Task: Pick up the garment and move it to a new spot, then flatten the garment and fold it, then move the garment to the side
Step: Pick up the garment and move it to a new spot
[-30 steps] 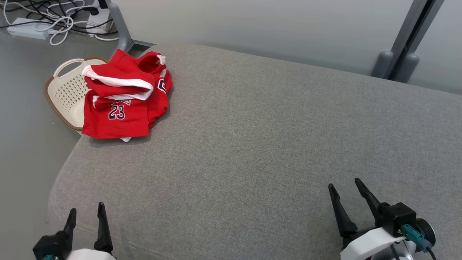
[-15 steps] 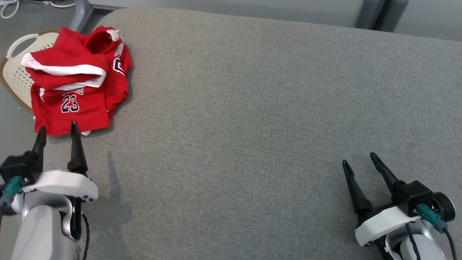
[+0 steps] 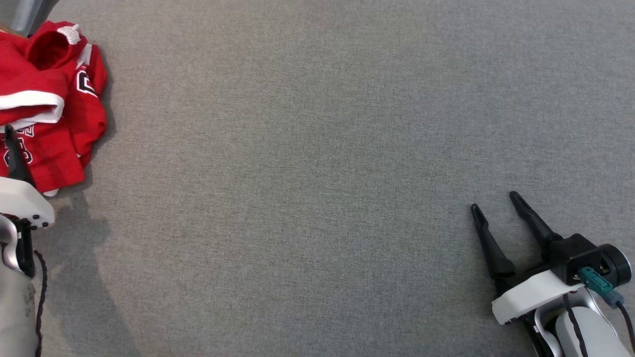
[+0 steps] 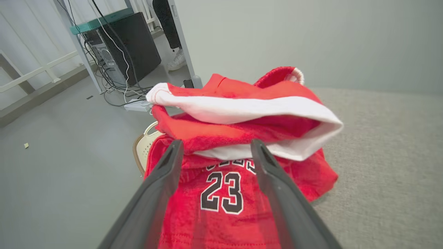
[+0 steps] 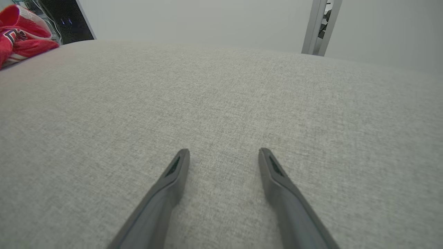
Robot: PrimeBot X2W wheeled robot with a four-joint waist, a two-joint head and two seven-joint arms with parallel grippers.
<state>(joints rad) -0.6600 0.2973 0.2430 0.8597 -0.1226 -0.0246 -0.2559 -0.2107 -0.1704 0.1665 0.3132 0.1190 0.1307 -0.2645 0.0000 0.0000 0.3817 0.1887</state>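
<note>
So versus a second ago, the head camera is tipping down and swinging, so the garment [image 3: 47,94] is now hugging the 9–10 o'clock edge of the head view instead of sitting further in. The left pincer [image 4: 216,145] is moving up too. It was idling at 7 o'clock, well short of the garment. Now it's hanging over the near end, spread apart, with the black "23" showing in the gap. Can't tell if it's actually touching cloth. The right pincer [image 3: 494,201] has moved and come down lower, at 4 o'clock, spread wide and well apart from the garment.

The garment is lying bunched at the corner of the cushion [image 3: 317,148]. In the left wrist view a basket [image 4: 147,143] is peeking out behind it at 9 o'clock, down on the floor [image 4: 62,155]. A black PC tower [image 4: 128,45] and cables [image 4: 114,77] are sitting further back at 11 o'clock. A folded-over flap is overhanging just past the left pincer's tips.

The garment is looking fuzzy, red with broad white bands, crumpled in loose folds. The cushion is wearing gray woven fabric. The basket is showing cream with a brown rim. Both pincers are looking long, dark and tapered.
</note>
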